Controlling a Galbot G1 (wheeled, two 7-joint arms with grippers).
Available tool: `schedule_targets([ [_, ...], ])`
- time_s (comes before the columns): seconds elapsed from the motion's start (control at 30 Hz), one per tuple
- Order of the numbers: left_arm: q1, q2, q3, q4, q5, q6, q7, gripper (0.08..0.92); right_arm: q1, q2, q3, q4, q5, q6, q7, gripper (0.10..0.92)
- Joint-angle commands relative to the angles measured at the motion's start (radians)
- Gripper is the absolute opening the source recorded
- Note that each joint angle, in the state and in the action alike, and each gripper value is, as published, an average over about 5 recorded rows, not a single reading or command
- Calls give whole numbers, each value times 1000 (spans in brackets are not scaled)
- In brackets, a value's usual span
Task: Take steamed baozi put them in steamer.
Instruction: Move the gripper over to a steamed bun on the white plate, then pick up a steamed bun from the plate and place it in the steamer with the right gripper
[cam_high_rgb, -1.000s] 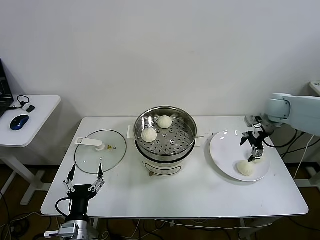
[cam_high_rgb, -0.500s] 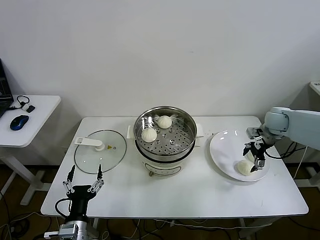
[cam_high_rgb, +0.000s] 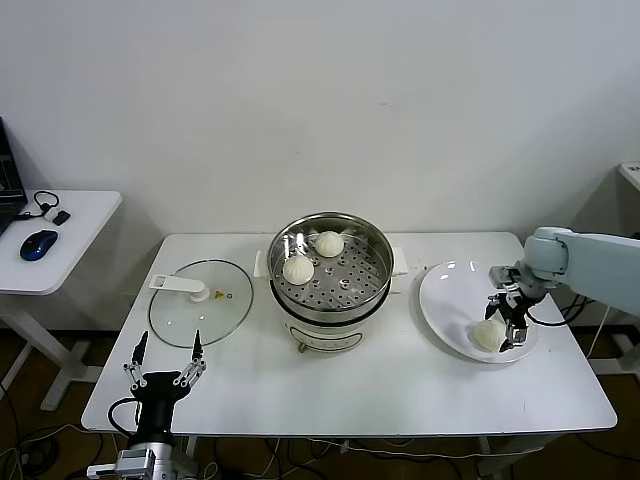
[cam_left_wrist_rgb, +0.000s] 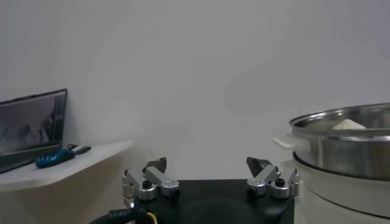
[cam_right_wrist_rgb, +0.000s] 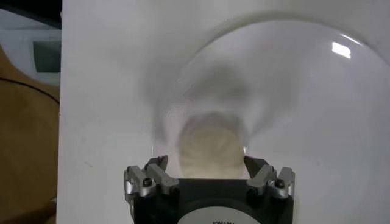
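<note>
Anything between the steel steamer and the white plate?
No: head view shows only bare white tabletop between the shiny steel steamer and round white plate.

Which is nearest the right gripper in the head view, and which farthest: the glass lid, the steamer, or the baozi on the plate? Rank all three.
From the right gripper:
1. Baozi on the plate, right beside its jaws.
2. Steamer, table centre.
3. Glass lid, far left.
</note>
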Motion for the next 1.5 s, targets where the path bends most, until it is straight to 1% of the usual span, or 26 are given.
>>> schedule_targets([
  [0.03,0,-49,0,1,-1,-1,1,823,-40,5,23,-36,-15,8,-2,823],
  [0.37,-1,-49,3,-2,0,0,1,823,-47,14,30,-37,-20,4,-1,819],
  [0.47,0,-49,4,-3,0,-1,1,823,-46,17,28,-37,-23,5,-1,783],
  [0.57,0,-49,4,-1,0,-2,0,823,-42,18,28,-36,-26,5,1,728],
  [0.63,-1,-49,6,-1,0,-2,0,823,-40,19,27,-35,-27,6,2,711],
  [0.9,-2,-49,7,-6,2,0,0,823,-3,13,11,-3,-32,5,9,704],
  [1.23,-4,-49,15,-14,6,4,0,823,230,0,-76,134,-4,6,-7,702],
  [1.5,-9,-49,18,-22,1,8,3,823,435,26,-134,315,23,26,-26,702],
])
